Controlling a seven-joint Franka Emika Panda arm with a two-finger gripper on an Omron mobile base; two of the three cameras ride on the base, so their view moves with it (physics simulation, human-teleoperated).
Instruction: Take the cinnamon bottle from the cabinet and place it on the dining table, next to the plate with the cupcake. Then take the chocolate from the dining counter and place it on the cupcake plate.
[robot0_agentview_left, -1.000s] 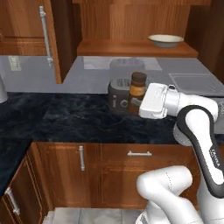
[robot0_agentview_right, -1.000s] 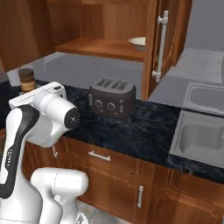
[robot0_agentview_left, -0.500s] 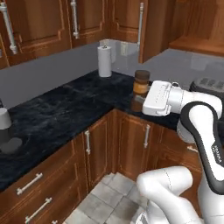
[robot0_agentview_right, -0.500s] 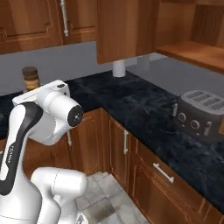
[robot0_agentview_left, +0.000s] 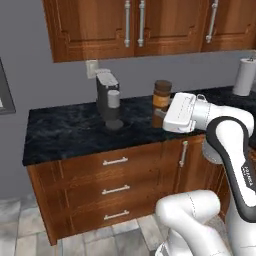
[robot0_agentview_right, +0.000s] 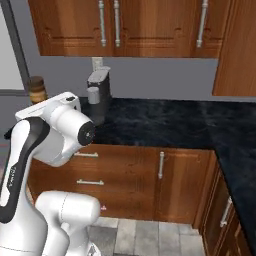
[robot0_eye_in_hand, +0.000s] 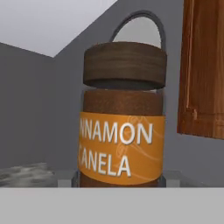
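I'm holding the cinnamon bottle (robot0_agentview_left: 162, 94) upright, pinched in my gripper (robot0_agentview_left: 161, 113), above the counter's (robot0_agentview_left: 70, 131) front edge.

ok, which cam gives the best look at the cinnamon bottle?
Hand view: the bottle is close up and upright, with cap and orange label text readable. The left base view shows its cap and body to the left of the white hand, in front of the counter. The right base view shows just its top behind the arm.
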